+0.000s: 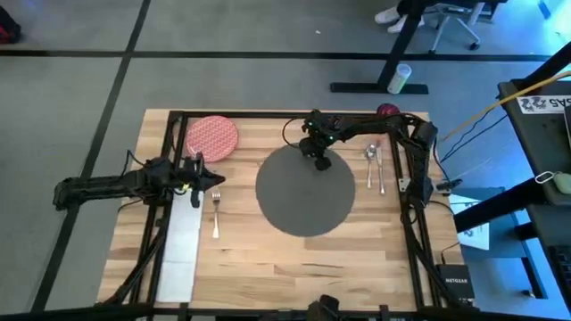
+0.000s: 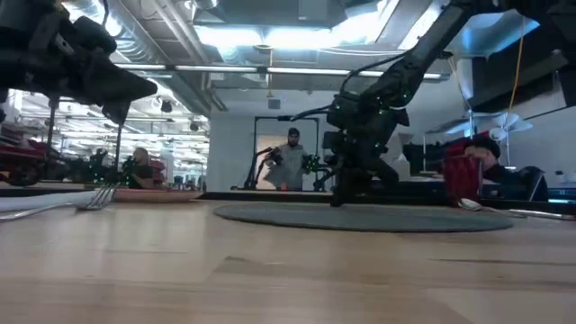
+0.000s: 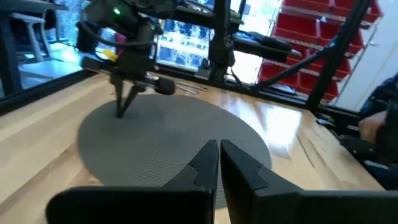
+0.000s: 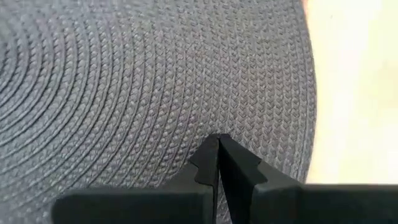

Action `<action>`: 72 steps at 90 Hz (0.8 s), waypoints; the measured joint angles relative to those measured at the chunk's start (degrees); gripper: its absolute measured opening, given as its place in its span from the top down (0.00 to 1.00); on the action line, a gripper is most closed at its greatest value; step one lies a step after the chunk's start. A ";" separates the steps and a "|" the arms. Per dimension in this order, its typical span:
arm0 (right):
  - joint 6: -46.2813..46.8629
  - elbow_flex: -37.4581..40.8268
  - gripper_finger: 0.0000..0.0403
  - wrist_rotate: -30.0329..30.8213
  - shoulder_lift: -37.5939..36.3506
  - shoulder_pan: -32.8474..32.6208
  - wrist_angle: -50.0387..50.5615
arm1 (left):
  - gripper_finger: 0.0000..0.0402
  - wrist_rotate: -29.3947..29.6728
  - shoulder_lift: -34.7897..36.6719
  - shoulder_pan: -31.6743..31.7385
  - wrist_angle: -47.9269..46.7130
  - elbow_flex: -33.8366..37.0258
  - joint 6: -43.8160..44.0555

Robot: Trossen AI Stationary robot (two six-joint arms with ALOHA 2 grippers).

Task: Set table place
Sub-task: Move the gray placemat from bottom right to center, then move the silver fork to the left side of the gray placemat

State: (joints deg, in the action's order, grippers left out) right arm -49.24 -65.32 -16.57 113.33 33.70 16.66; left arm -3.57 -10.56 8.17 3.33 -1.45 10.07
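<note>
Grey mat (image 1: 303, 192) under right claw (image 1: 321, 163).

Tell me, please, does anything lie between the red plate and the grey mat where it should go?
Nothing visible lies on the bare table between the red plate and the grey mat. However, the right gripper is down on the mat's far part, fingers shut, so it occupies part of the landing spot. The left gripper hovers near the fork.

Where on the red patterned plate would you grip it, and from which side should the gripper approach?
Grip the red patterned plate by its rim, probably the edge facing the left gripper. It lies flat on the table, so only the thin rim offers a hold, from above.
</note>
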 joint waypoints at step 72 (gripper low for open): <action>-14.51 -19.04 1.00 8.73 -1.81 -3.76 33.03 | 1.00 2.75 -31.32 -16.08 -17.29 -24.33 5.03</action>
State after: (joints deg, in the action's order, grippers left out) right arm -63.75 -84.37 -7.84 111.53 29.94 49.70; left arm -0.82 -41.88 -7.91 -13.96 -25.78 15.09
